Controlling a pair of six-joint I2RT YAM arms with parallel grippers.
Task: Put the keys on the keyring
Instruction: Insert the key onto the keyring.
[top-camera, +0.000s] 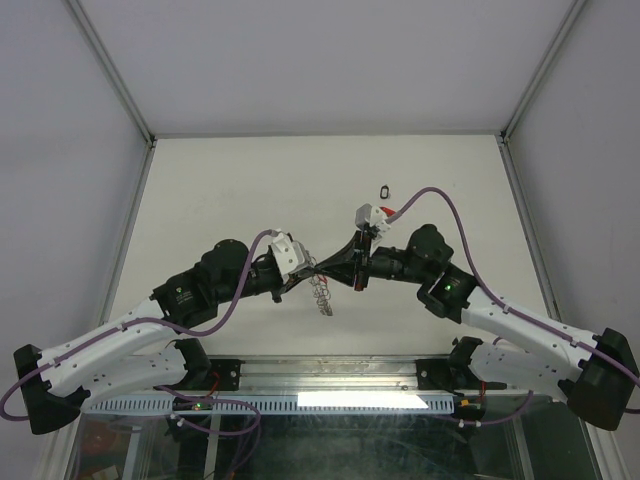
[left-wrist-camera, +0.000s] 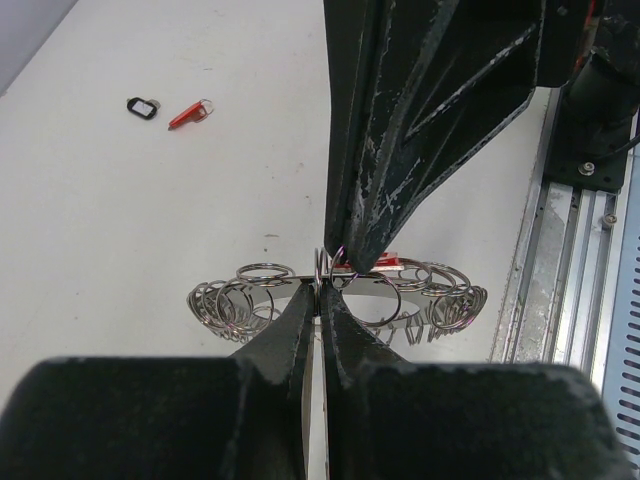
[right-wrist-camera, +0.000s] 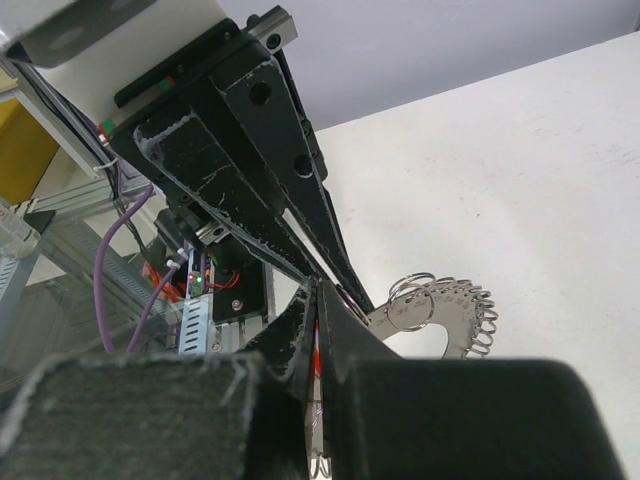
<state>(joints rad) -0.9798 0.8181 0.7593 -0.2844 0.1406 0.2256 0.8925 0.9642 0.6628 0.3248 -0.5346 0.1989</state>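
Where the claws meet: keyring (left-wrist-camera: 250, 290) held between them, apparently lifted off the counter (left-wrist-camera: 120, 250).
left claw (left-wrist-camera: 320, 298): clamped on keyring's rim.
right claw (left-wrist-camera: 345, 262): pinched together on red-tagged key (left-wrist-camera: 392, 262), tip at a wire loop (left-wrist-camera: 330, 262).
spare keys (left-wrist-camera: 143, 107): black and red tags, well apart on counter.
risk: key misses the loop gap or slips in the pinch; a hard push could twist keyring out of left grip.

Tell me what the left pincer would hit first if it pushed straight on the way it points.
The left pincer, shut on the keyring, points almost tip to tip at the right pincer. Going straight on, it would likely meet that one's fingers first; the gap is hard to judge.
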